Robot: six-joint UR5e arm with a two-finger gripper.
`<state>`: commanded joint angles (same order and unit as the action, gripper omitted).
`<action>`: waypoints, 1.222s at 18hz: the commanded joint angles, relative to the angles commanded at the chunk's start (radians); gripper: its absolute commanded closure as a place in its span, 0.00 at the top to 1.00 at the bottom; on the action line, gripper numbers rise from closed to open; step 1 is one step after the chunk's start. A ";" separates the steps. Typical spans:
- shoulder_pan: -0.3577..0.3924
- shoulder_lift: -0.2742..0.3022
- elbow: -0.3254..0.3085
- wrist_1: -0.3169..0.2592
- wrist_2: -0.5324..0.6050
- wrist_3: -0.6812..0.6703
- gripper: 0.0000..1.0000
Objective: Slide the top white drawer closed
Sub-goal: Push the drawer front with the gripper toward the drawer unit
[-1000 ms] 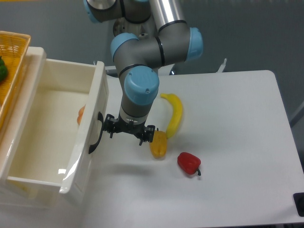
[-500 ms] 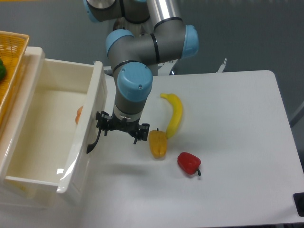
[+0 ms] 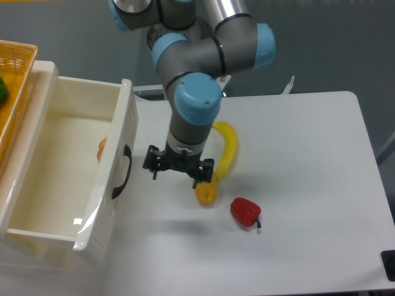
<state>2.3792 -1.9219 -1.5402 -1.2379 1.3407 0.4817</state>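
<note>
At left of counter (image 3: pixel 308 154): top white drawer (image 3: pixel 68 179) pulled well out, black handle (image 3: pixel 122 172) facing right | beside handle, apart: gripper (image 3: pixel 179 176), empty, jaw spread unclear | near gripper: banana (image 3: pixel 227 148), orange pepper (image 3: pixel 206 192), red pepper (image 3: pixel 245 211)

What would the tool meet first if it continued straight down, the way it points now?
Probably the white table. The tool points downward between the drawer's black handle and the orange pepper. Depth is unclear, so one finger could touch that pepper first.
</note>
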 joint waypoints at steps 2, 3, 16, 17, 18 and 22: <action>-0.003 -0.023 0.000 0.002 0.003 -0.002 1.00; -0.003 -0.034 0.000 0.002 0.003 0.000 1.00; -0.055 -0.075 -0.047 0.002 -0.023 0.005 1.00; -0.057 -0.075 -0.051 0.002 -0.023 0.006 1.00; -0.057 -0.075 -0.051 0.002 -0.023 0.006 1.00; -0.066 -0.069 -0.047 0.002 -0.041 0.008 1.00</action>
<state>2.3133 -1.9911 -1.5877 -1.2364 1.2994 0.4893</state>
